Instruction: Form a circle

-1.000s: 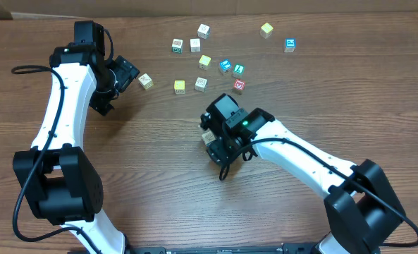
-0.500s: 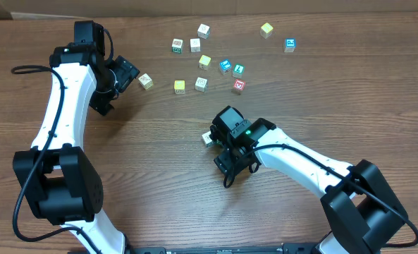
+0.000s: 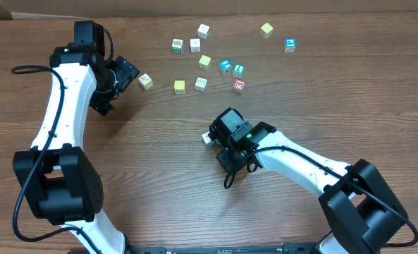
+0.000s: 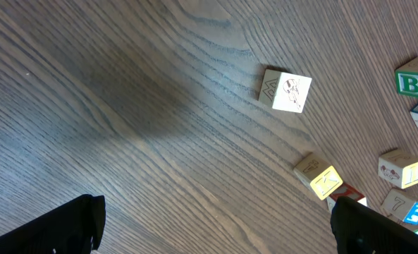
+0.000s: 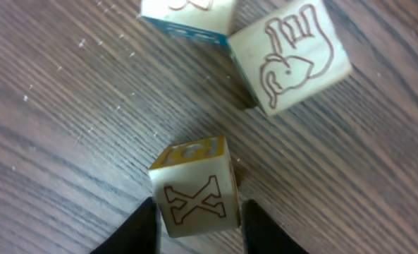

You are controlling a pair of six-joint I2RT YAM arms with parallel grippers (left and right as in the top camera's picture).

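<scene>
Grip: right pincer, fingers drawn in against both sides of the X cube. This reads as clamped on it, with the cube sitting on the tabletop.
Change: a second back these jaws stood much wider and the head sat slightly nearer the far edge. It has since slid a little toward the near edge and closed. The far scatter and the left arm have not moved.
Meaning (judgement): a pick has just begun on one cube, and some cubes have already been placed.
Circle: the circle is not formed yet. The cream picture cubes lie loose by the middle of the far edge, the red-printed cube among them, each apart from its neighbours.
Idle side: left pincer, jaws wide apart and holding nothing, toward the far-left corner. A picture cube lies just ahead of it.
Right wrist only: the X face, plus an elephant cube and a blue-edged cube close together just beyond it.
Overhead only: location, roughly mid-tabletop and well apart from the scatter. The pincer's head hides that clump except for one pale cube — which of the three it is I cannot tell.
</scene>
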